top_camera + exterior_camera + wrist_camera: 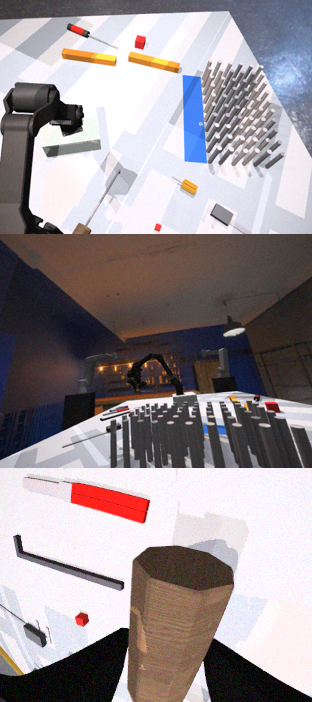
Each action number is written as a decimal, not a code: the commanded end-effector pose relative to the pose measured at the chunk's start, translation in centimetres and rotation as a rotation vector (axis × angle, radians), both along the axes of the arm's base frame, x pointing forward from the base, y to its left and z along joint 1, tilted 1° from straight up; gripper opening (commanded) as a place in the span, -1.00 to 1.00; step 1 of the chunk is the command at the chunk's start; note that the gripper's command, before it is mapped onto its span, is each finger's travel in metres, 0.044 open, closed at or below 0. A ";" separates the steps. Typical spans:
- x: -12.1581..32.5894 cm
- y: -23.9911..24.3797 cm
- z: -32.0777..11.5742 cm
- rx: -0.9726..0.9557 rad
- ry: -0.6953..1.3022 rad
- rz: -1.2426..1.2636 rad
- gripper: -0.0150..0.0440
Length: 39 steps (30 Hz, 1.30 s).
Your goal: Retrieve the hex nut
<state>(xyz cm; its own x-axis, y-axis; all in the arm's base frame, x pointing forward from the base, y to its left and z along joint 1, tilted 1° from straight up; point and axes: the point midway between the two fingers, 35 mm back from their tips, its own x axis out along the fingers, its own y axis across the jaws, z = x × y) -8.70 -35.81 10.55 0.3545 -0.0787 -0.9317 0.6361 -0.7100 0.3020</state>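
The small hex nut [200, 123] lies on the blue taped strip [192, 100] [223, 429], near the edge facing the spacers. The grey spacers [217, 125] [113, 448] stand upright beside the strip; I see none lying down. My gripper [167, 641] [137, 389] is shut on the wooden handle [81, 229] [170, 618] of a tool with a long thin grey shaft [104, 196]. The exterior view shows gripper and tool raised above the table, far from the spacers. The fingertips are out of view in the top view. The tool's far tip is out of the wrist view.
Two orange bars [88, 57] [153, 62], a red-handled screwdriver [78, 29] and a red cube [140, 42] lie at the top. An orange-handled tool [189, 186], a dark block-headed tool [221, 214] [35, 634] and a small red cube [158, 227] [82, 619] lie below the strip. The wrist view shows a black bent bar [70, 570].
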 end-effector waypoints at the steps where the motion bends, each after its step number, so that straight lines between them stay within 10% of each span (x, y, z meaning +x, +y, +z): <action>1: 0.1 0.0 -0.5 0.005 -0.008 -0.004 -0.49; 39: 0.0 -0.2 -4.4 0.005 -0.008 -0.004 -0.49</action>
